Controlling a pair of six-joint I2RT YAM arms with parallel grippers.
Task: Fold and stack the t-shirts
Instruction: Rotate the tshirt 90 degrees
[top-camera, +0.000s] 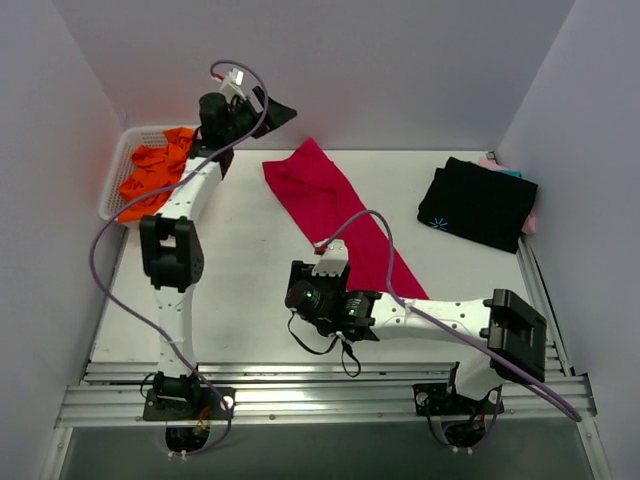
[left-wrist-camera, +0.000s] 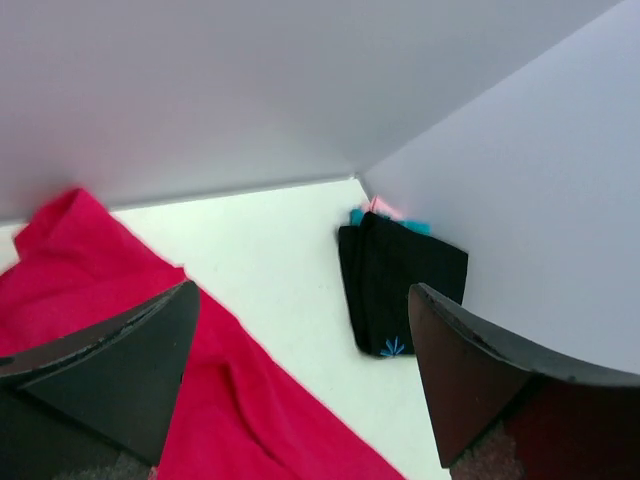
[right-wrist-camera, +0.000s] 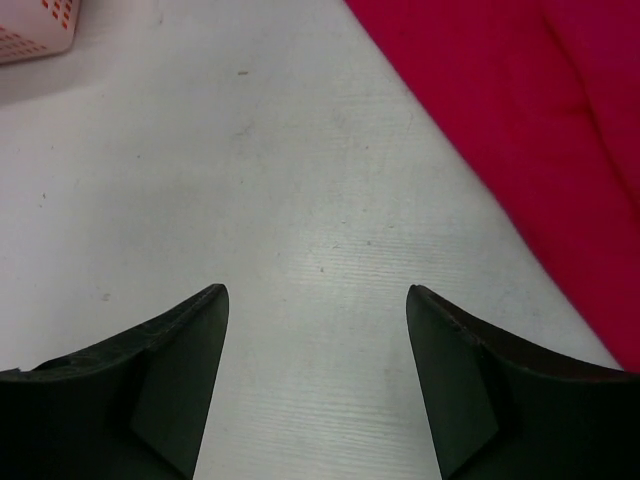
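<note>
The crimson-red t-shirt (top-camera: 335, 215) lies as a long folded strip, diagonal across the middle of the table; it also shows in the left wrist view (left-wrist-camera: 250, 400) and the right wrist view (right-wrist-camera: 520, 130). The black t-shirt (top-camera: 478, 203) with a tiny blue mark lies folded at the right on top of the pink t-shirt (top-camera: 530, 220) and the teal t-shirt (top-camera: 510, 173), of which only edges show. My left gripper (top-camera: 272, 110) is open and empty, raised above the strip's far end. My right gripper (top-camera: 305, 297) is open and empty over bare table, just left of the strip's near end.
A white basket (top-camera: 112, 185) holding orange cloth (top-camera: 150, 175) stands at the back left. White walls close in the table at the back and both sides. A metal rail (top-camera: 320, 375) runs along the near edge.
</note>
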